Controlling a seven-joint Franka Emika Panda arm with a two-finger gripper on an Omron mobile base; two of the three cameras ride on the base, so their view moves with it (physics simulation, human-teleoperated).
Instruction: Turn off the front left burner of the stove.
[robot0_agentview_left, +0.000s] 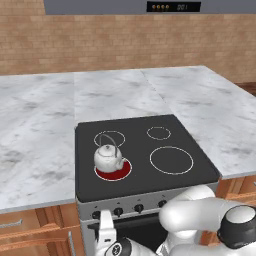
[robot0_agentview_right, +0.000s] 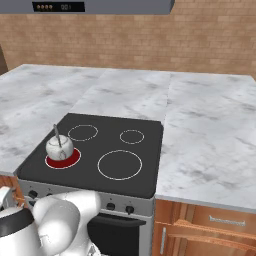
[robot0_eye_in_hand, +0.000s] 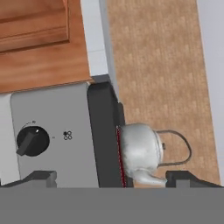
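Light is even and fairly bright in all three rendered views, with no single source to be picked out. The grey-veined white marble tabletop (robot0_agentview_left: 40, 130) shows no hard shadows or glare. The flat black glass cooktop (robot0_agentview_left: 145, 150) stays matte, without reflections. The small white kettle (robot0_agentview_left: 108, 156) casts hardly any shadow. Edges look slightly soft and pixelated, and straight lines stay straight toward the borders.

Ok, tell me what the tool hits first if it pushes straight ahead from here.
Probably the stove's grey front panel, near its top edge beside the black knob. The tool faces it nearly head-on, but depth is unclear.
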